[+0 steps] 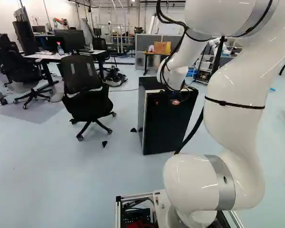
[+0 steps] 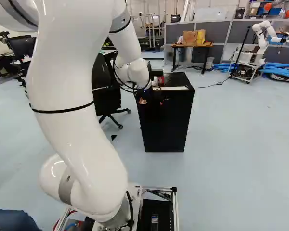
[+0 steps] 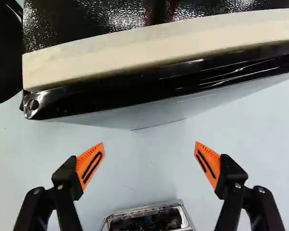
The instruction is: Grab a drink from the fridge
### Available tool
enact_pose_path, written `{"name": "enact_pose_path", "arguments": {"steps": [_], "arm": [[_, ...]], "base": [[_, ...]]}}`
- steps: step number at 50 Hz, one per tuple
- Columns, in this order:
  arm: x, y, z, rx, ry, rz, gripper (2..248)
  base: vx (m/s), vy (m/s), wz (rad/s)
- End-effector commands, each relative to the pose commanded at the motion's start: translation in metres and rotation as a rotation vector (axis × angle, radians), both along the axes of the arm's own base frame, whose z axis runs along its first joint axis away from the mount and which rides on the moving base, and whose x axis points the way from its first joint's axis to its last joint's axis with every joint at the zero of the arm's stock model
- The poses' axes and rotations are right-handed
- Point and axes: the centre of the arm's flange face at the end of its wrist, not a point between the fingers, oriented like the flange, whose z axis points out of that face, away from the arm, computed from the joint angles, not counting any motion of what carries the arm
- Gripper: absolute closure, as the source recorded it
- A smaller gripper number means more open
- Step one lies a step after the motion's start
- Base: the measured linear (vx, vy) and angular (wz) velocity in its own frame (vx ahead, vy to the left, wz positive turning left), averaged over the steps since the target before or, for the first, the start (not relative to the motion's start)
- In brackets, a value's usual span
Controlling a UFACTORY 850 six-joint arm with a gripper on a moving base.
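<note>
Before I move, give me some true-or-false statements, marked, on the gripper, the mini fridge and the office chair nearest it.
1. The gripper is open. True.
2. A drink can sits between the orange pads. False: only floor shows between them.
3. The mini fridge stands on the floor. True.
4. In the left base view, the nearest office chair is right of the fridge. False: it is left of it.
5. The fridge's front is white. False: it is black.
</note>
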Motion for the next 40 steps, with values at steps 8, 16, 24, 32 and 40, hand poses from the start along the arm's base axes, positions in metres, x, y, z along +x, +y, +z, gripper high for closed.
{"name": "enact_pose_path", "arguments": {"steps": [8, 16, 24, 32, 40], "arm": [[-0.011, 0.003, 0.003, -0.008, -0.046, 0.001, 3], [-0.022, 0.005, 0.006, -0.017, -0.104, 0.003, 3], [-0.033, 0.007, 0.011, -0.028, -0.168, 0.003, 3], [-0.042, 0.008, 0.015, -0.039, -0.236, 0.003, 3], [-0.04, 0.009, 0.02, -0.052, -0.313, 0.005, 3]], "base": [[0.0, 0.0, 0.0], [0.0, 0.0, 0.0], [0.0, 0.0, 0.0], [0.0, 0.0, 0.0], [0.0, 0.0, 0.0]]}}
